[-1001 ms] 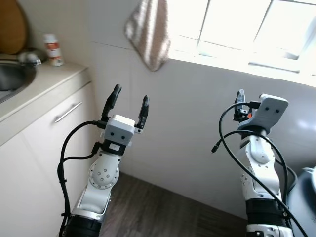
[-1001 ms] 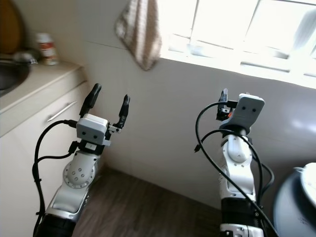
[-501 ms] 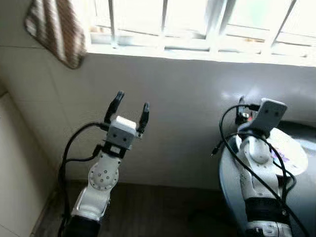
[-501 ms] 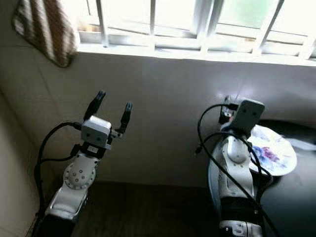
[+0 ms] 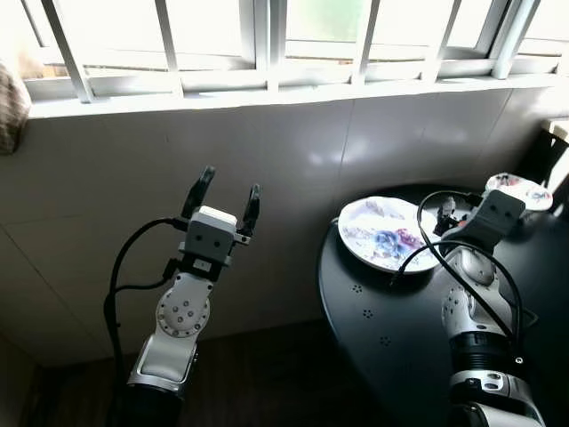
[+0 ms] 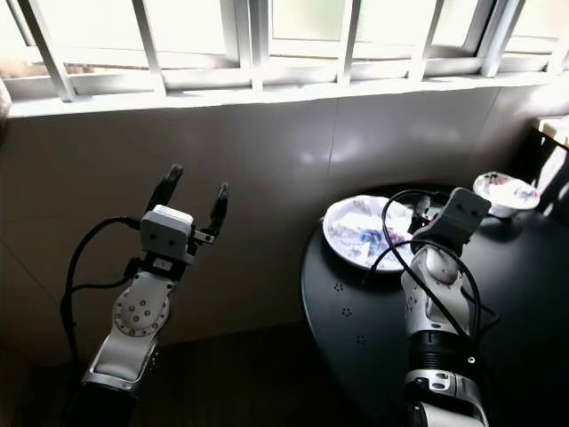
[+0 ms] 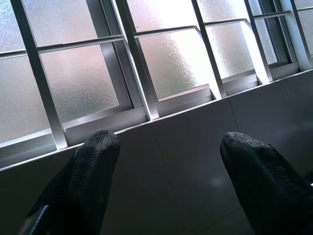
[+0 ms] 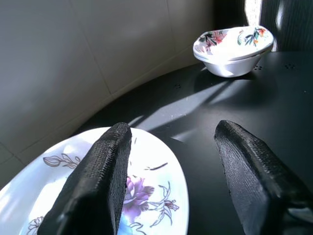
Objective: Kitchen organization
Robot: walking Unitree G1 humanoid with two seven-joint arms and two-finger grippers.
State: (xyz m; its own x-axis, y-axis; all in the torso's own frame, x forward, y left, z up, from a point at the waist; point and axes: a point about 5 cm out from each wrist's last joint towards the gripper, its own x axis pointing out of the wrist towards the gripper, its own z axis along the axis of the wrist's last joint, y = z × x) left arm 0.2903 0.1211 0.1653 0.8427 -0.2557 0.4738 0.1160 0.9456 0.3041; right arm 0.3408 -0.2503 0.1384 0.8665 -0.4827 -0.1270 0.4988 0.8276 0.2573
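A white plate (image 5: 385,233) with a purple and blue flower pattern lies flat on the round black surface (image 5: 391,329), close to its edge on the side of the tiled wall. Farther back on the same surface, well apart from the plate, stands a small white bowl (image 5: 518,189) with painted flowers inside; in the right wrist view this bowl (image 8: 234,50) sits in a strip of sunlight and throws a shadow toward the plate (image 8: 98,191).

The right gripper (image 8: 171,161) is held above the black surface, just beside the near rim of the plate. Its two black fingers (image 8: 100,181) are spread apart and hold nothing, and between them the plate edge and the dark surface are seen. In the head views the right arm rises from below with black cables looping around it.

The left gripper (image 5: 222,191) is raised in front of the grey tiled wall (image 5: 293,142), away from the surface, pointing up toward the window (image 5: 267,36). Its fingers (image 7: 83,181) are also open and empty. The window has white bars and frosted glass and lets in strong light. At the left edge of the left eye view a bit of striped cloth (image 5: 9,102) hangs. Below, the floor (image 5: 249,374) is dark.
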